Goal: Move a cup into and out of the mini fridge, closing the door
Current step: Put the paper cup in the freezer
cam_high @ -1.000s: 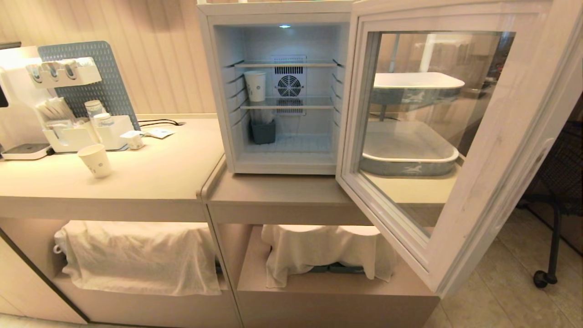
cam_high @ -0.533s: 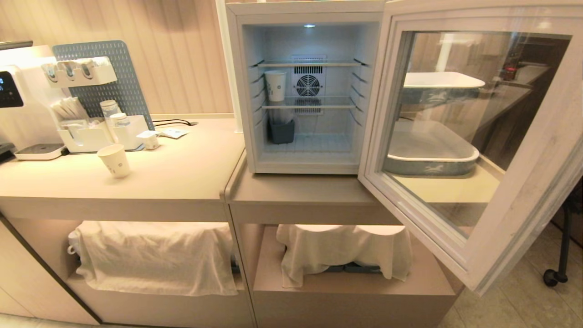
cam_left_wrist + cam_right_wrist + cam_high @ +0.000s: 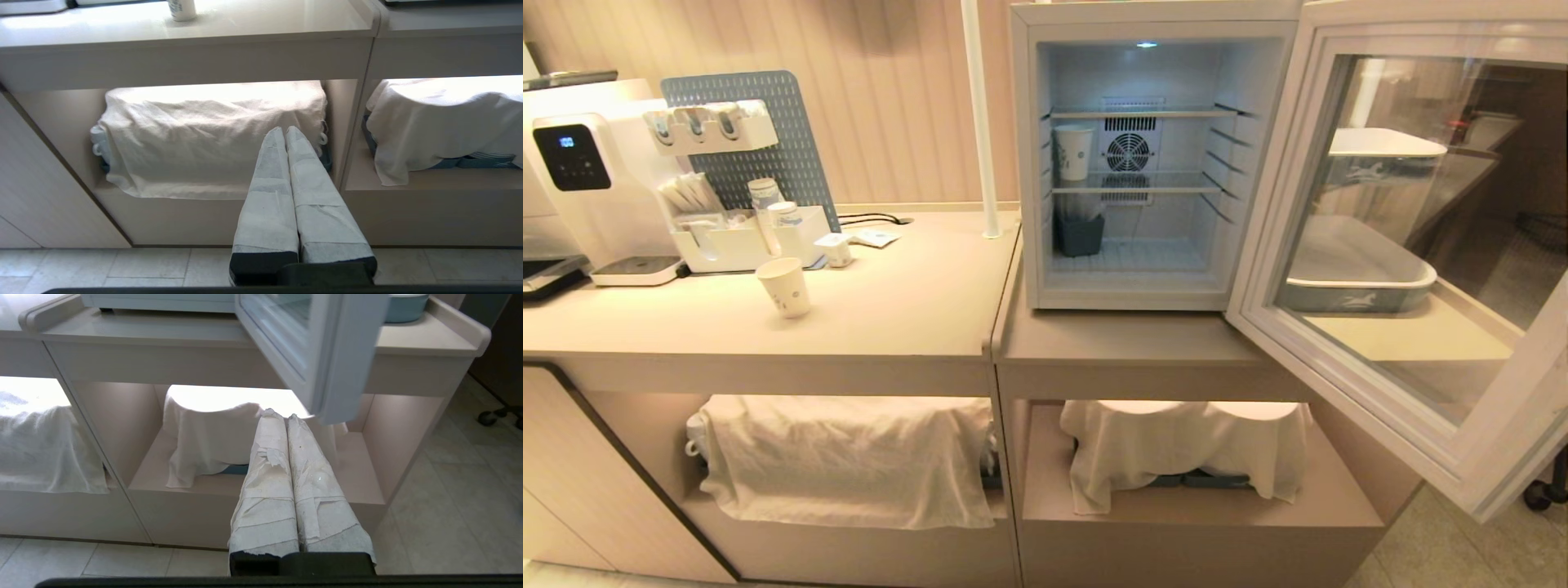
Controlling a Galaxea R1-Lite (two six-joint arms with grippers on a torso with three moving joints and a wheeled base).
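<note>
A pale beige counter (image 3: 915, 318) is running along a ribbed beige wall, with open shelves underneath where white cloths (image 3: 849, 457) are draping over stored items. On the right section of the counter the mini fridge (image 3: 1152, 163) is standing with its interior light glowing. Its door (image 3: 1413, 269) is hanging wide open to the right, the glass pane showing blue-and-white trays (image 3: 1356, 282) sitting on the counter behind it. Inside the fridge, a white paper cup (image 3: 1073, 153) is standing upright on the middle wire shelf, at the left side, just beside the round rear fan (image 3: 1128, 152). A dark bin (image 3: 1079, 234) is sitting on the fridge floor below it.

On the left section of the counter a second cup (image 3: 784, 287) is standing alone, near a white organiser (image 3: 743, 245) holding sachets and stacked cups. A white water dispenser (image 3: 580, 188) with a black display is standing at the far left, and a small creamer tub (image 3: 834, 250) is resting beside the organiser.

Neither arm is appearing in the head view. The left gripper (image 3: 285, 130) is hanging low in front of the left under-counter shelf, its wrapped fingers pressed together and empty. The right gripper (image 3: 282, 413) is hanging low before the right shelf, beneath the open door's lower corner, fingers likewise clenched on nothing.
</note>
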